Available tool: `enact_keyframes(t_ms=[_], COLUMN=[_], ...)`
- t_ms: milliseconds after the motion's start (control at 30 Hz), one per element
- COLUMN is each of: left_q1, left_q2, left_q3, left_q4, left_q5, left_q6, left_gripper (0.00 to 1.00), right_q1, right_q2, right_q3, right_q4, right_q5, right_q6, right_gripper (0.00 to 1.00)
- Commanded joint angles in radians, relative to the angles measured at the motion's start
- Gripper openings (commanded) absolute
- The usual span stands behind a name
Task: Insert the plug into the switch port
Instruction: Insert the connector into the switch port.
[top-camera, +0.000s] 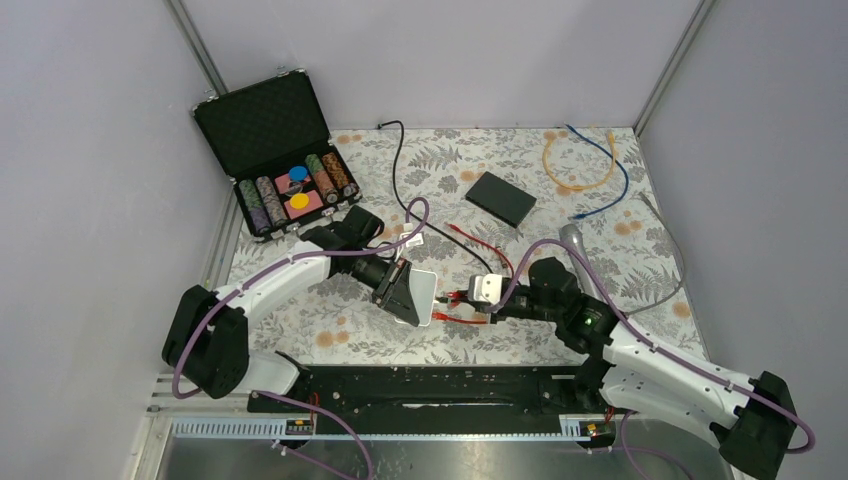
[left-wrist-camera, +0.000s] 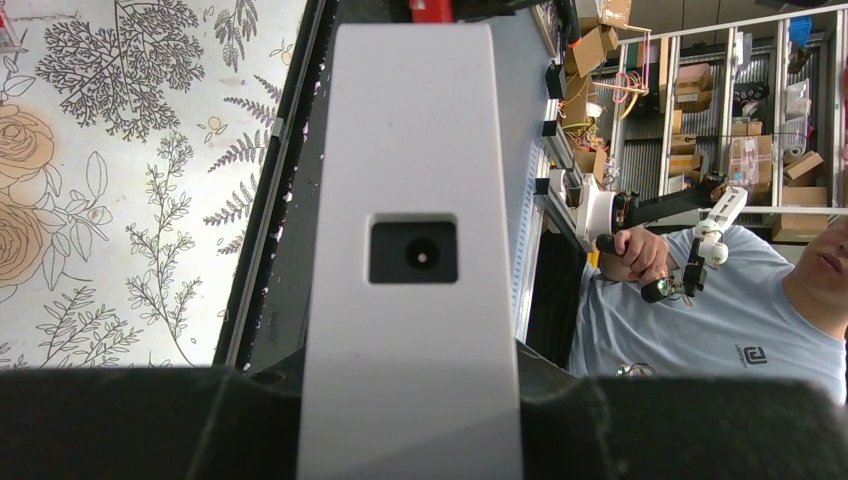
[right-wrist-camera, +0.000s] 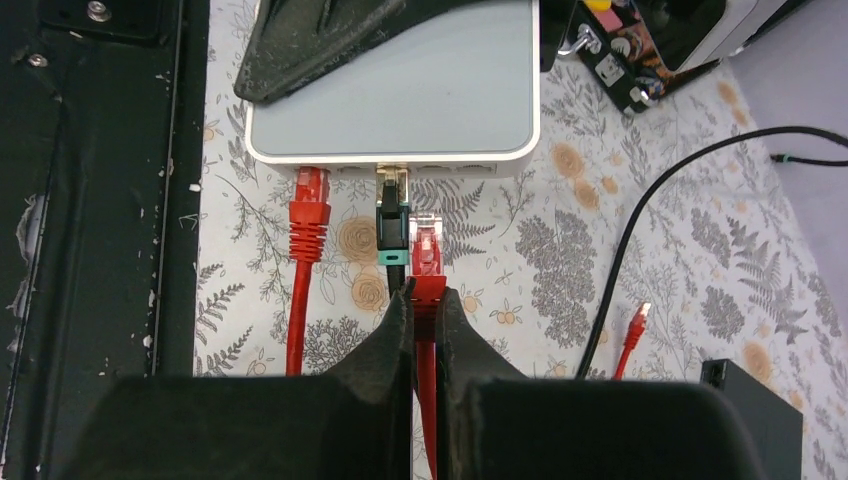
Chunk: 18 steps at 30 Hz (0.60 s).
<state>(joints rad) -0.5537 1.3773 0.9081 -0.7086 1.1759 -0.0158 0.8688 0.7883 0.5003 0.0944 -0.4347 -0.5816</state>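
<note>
The red plug (right-wrist-camera: 428, 250) is clamped between the closed fingers of the right tool (right-wrist-camera: 425, 302). Its tip sits just short of the port face of the white switch (right-wrist-camera: 400, 90), immediately right of a seated black connector (right-wrist-camera: 391, 228), and a seated red connector (right-wrist-camera: 309, 205) occupies a port further left. The left tool (left-wrist-camera: 410, 385) grips the switch body from the opposite side, over the floral-patterned bench (right-wrist-camera: 560, 250).

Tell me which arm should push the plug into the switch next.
Right. The right claw is shut on the loose red plug, aimed at the switch, which the left claw only holds.
</note>
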Motion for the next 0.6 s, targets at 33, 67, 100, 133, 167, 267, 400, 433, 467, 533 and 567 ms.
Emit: enact_keyframes(t_ms=[33, 67, 100, 133, 167, 267, 400, 433, 467, 533, 567], left_q1=[0.001, 0.002, 0.002, 0.001, 0.001, 0.002, 0.001, 0.001, 0.001, 0.001, 0.001], left_q2=[-0.026, -0.027, -0.027, -0.027, -0.024, -0.023, -0.021, -0.02, -0.019, -0.018, -0.018], left_q3=[0.011, 0.008, 0.008, 0.008, 0.01, 0.011, 0.01, 0.011, 0.01, 0.009, 0.008], left_q4=[0.054, 0.058, 0.058, 0.058, 0.057, 0.058, 0.059, 0.059, 0.058, 0.058, 0.058], left_q5=[0.033, 0.034, 0.036, 0.036, 0.035, 0.037, 0.037, 0.037, 0.037, 0.037, 0.038], left_q6=[0.019, 0.019, 0.019, 0.019, 0.019, 0.019, 0.019, 0.019, 0.019, 0.019, 0.018], left_gripper=[0.0, 0.0, 0.0, 0.0, 0.0, 0.0, 0.0, 0.0, 0.0, 0.0, 0.0], right_q1=[-0.007, -0.011, -0.013, -0.015, -0.017, -0.027, -0.035, -0.037, -0.039, -0.041, -0.041], right_q2=[0.041, 0.049, 0.058, 0.067, 0.076, 0.09, 0.11, 0.113, 0.115, 0.121, 0.124], right_q3=[0.069, 0.076, 0.083, 0.09, 0.094, 0.1, 0.113, 0.113, 0.116, 0.123, 0.126], right_q4=[-0.013, -0.011, -0.012, -0.01, -0.007, 0.011, 0.022, 0.029, 0.031, 0.035, 0.037], right_q5=[0.037, 0.032, 0.028, 0.022, 0.02, 0.008, -0.007, -0.013, -0.017, -0.022, -0.024], right_q6=[0.002, 0.006, 0.008, 0.009, 0.014, 0.018, 0.019, 0.021, 0.023, 0.024, 0.024], right_gripper=[0.0, 0.0, 0.0, 0.0, 0.0, 0.0, 0.0, 0.0, 0.0, 0.0, 0.0])
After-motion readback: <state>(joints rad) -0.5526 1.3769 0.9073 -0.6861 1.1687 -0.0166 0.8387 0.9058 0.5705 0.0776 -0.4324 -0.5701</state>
